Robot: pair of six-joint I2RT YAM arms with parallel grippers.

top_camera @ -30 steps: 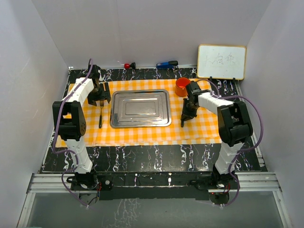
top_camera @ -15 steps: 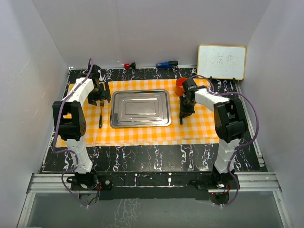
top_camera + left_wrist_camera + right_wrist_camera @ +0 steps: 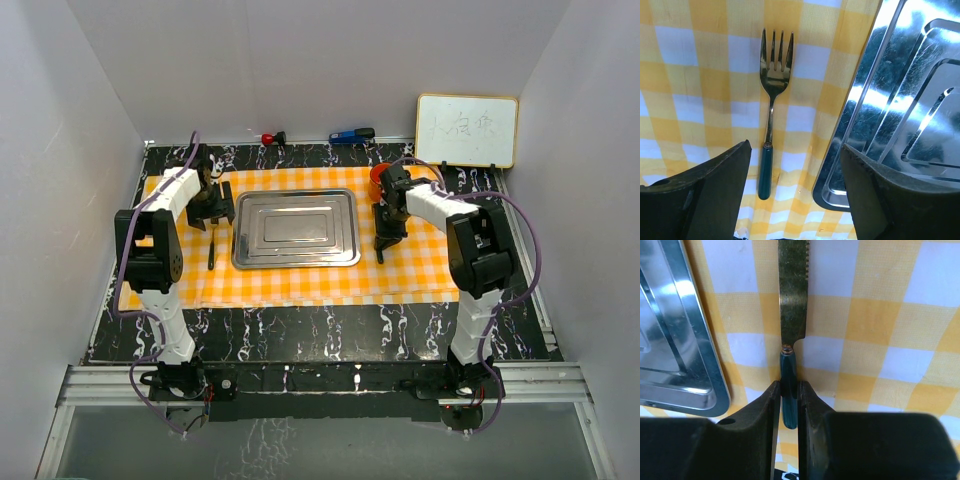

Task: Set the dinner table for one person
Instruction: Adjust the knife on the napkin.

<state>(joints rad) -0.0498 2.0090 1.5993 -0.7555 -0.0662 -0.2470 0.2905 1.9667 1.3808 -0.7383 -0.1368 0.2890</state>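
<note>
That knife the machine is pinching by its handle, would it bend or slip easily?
The knife is probably stiff: its blade looks like solid metal. The right pincer grips only the narrow, glossy dark handle, so it might swivel or slip a little. Its flat blade makes rolling unlikely on the checked cloth.

Dinner table [image 3: 300,335]: large rectangular tabletop, black with white marble-like veining, lying level. A checked cloth [image 3: 300,282] covers its middle; the bare surface shows as broad bands along the near edge and right side, and narrower strips along the far edge and left side.
</note>
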